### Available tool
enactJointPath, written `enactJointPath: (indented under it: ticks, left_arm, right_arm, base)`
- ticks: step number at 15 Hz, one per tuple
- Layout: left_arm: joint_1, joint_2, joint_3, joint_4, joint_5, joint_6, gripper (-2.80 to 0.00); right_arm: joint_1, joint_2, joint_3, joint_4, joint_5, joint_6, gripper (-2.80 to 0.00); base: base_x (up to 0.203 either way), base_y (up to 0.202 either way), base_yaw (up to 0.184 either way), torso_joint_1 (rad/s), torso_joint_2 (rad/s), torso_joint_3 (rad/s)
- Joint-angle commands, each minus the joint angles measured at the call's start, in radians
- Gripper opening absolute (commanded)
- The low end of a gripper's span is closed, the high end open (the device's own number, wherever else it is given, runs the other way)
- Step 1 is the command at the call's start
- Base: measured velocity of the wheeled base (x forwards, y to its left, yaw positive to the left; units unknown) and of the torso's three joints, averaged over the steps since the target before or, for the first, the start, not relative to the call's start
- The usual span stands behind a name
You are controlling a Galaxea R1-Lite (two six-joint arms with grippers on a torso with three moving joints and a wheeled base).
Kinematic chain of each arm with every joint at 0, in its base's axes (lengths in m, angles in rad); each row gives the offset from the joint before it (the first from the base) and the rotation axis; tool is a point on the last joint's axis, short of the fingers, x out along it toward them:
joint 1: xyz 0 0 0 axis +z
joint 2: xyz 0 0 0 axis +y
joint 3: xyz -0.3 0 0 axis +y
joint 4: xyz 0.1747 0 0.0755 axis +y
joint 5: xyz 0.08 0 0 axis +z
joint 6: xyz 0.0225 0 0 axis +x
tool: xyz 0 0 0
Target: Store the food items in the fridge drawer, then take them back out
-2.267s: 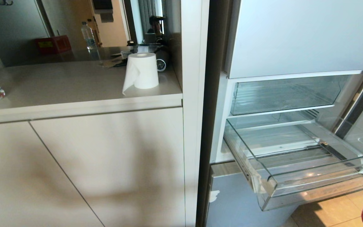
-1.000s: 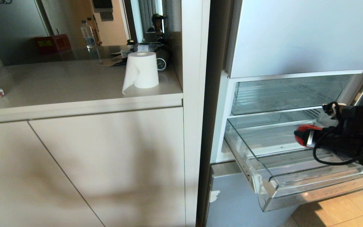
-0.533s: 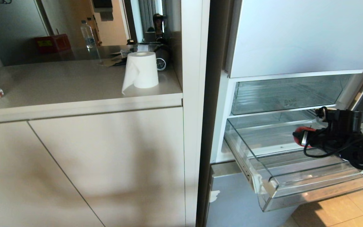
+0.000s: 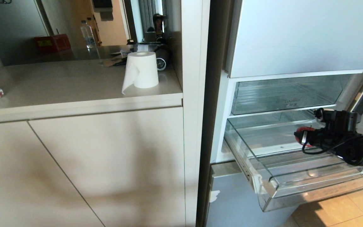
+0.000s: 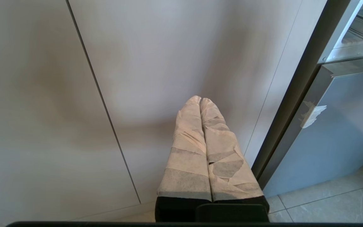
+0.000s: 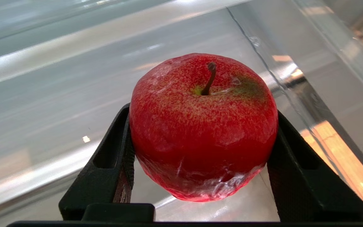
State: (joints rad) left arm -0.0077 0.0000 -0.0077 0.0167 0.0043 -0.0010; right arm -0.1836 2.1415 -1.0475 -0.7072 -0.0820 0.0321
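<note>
The right pincer (image 6: 202, 157) has black, wedge-shaped fingers with slotted sides; its black arm trails a looped black cable. The left pincer (image 5: 201, 101) has fingers wrapped in patchy beige tape over black bases.

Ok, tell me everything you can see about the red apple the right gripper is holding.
The apple is round and glossy red with yellow-green speckling near the top and a short dark stem in a greenish dimple. Its skin looks wrapped in thin, wrinkled clear film. It sits roughly upright, clamped on both sides between the black fingers of the right gripper, which hangs over the clear fridge drawer. Whether its underside touches the drawer floor cannot be told.
</note>
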Motion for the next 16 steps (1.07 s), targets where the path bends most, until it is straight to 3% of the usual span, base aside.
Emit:
enactJointPath:
  ticks: [1, 2, 3, 10, 16]
  left_arm:
    - [0.0, 0.002, 0.0, 0.0, 0.0, -0.001, -2.8]
    - [0.0, 0.002, 0.0, 0.0, 0.0, -0.001, -2.8]
    - [0.0, 0.002, 0.0, 0.0, 0.0, -0.001, -2.8]
    - [0.0, 0.002, 0.0, 0.0, 0.0, -0.001, -2.8]
    - [0.0, 0.002, 0.0, 0.0, 0.0, -0.001, -2.8]
  right_arm:
    - [0.0, 0.025, -0.018, -0.005, -0.001, 0.001, -2.8]
    - [0.0, 0.029, -0.028, -0.005, -0.004, 0.003, -2.47]
    - [0.0, 0.032, -0.037, -0.003, -0.01, 0.003, 0.0]
    - [0.0, 0.043, -0.059, -0.001, -0.035, 0.0, 0.0]
    - [0.006, -0.247, 0.027, 0.006, -0.036, -0.004, 0.0]
  base:
    - [0.0, 0.0, 0.0, 0.0, 0.0, 0.0]
    - [0.0, 0.0, 0.0, 0.0, 0.0, 0.0]
    - [0.0, 0.0, 0.0, 0.0, 0.0, 0.0]
    - [0.0, 0.0, 0.0, 0.0, 0.0, 0.0]
    - [0.0, 0.0, 0.0, 0.0, 0.0, 0.0]
